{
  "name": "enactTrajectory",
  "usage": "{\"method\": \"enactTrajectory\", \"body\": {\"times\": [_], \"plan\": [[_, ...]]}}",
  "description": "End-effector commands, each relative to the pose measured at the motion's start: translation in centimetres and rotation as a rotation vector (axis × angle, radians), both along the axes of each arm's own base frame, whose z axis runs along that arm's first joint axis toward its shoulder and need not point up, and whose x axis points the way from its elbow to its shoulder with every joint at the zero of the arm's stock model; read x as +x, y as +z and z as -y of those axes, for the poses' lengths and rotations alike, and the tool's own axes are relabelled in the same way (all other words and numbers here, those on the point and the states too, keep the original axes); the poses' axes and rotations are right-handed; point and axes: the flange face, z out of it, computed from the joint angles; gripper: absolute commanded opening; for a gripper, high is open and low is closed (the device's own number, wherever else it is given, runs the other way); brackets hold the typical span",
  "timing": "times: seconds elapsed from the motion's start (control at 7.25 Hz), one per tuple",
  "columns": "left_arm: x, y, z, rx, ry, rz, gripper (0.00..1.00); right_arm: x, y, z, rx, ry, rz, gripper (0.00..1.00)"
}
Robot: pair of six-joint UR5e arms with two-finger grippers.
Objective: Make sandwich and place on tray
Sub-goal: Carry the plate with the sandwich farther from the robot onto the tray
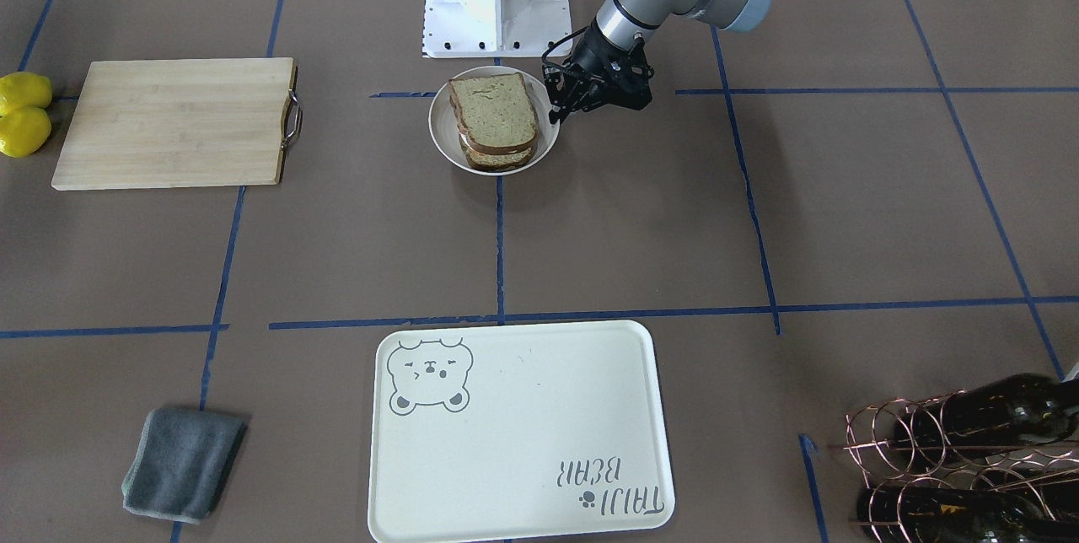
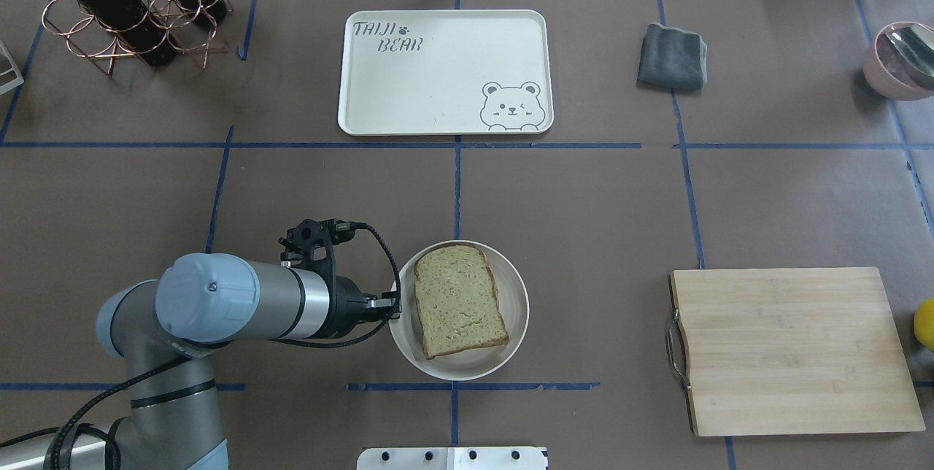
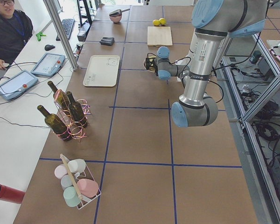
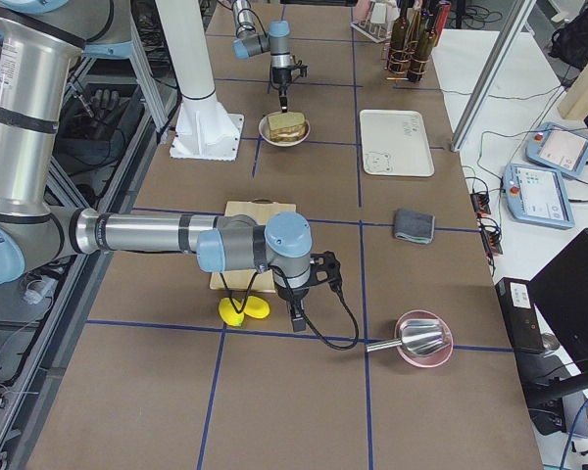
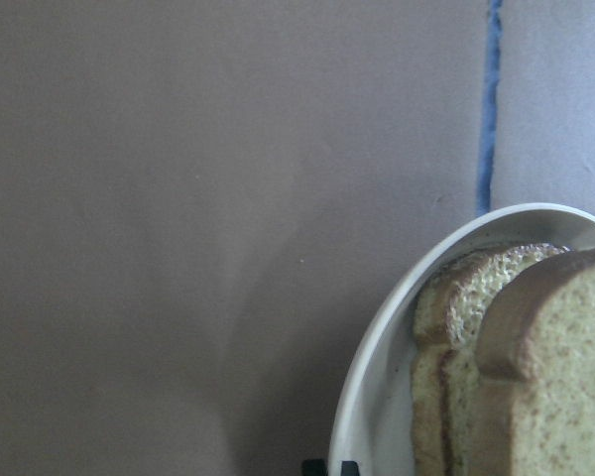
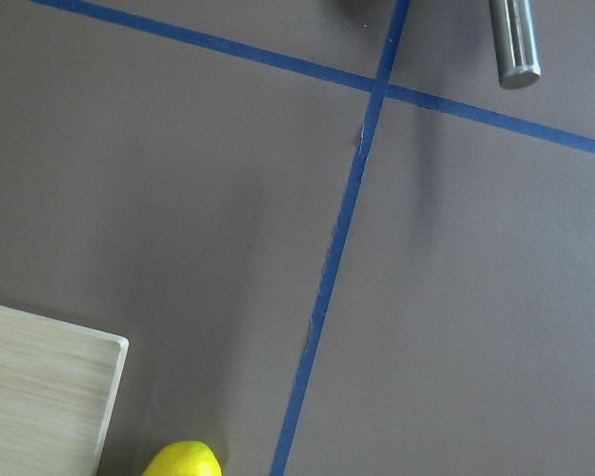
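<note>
The sandwich point(image 1: 493, 117) is a stack of pale tan bread slices with dark crust in a small round white dish point(image 1: 438, 138), near the robot's base. Only a sliver of white shows between the slices. It also shows from overhead point(image 2: 458, 301) and in the left wrist view point(image 5: 545, 377). My left gripper point(image 2: 394, 307) is at the dish's rim point(image 5: 377, 397), its fingertips close together on it. The cream tray point(image 2: 438, 83) with the bear drawing lies bare at the far side. My right gripper point(image 4: 295, 321) hovers near the lemons; it is open.
A wooden cutting board point(image 2: 788, 349) lies on the robot's right, two lemons point(image 1: 24, 113) beside it. A grey cloth point(image 2: 673, 55) lies right of the tray. A copper wine rack with bottles point(image 2: 124, 10) stands at the far left. A pink bowl with a spoon point(image 2: 901, 58) sits far right.
</note>
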Motion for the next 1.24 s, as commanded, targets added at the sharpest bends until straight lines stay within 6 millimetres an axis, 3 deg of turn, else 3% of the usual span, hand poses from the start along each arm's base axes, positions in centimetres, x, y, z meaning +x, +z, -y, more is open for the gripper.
{"method": "enactTrajectory", "body": {"times": [0.0,0.28,0.55,0.83,1.1], "plan": [[-3.3,-0.5,4.8,-0.018,-0.024,-0.016,0.00,0.0,0.1,0.0,-0.003,0.000,-0.002,1.00],[-6.2,-2.5,10.4,0.038,-0.003,-0.027,0.00,0.0,0.1,0.0,-0.004,0.001,-0.002,1.00],[-6.3,-2.9,16.9,0.060,-0.009,-0.002,0.00,0.0,0.1,0.0,-0.005,0.002,-0.002,1.00],[-5.1,-3.5,24.6,0.062,-0.015,0.048,0.00,0.1,0.2,-0.1,-0.006,0.004,-0.002,1.00],[-4.0,-5.5,31.5,0.036,-0.007,0.078,0.00,0.1,0.2,-0.1,-0.006,0.004,-0.002,1.00]]}}
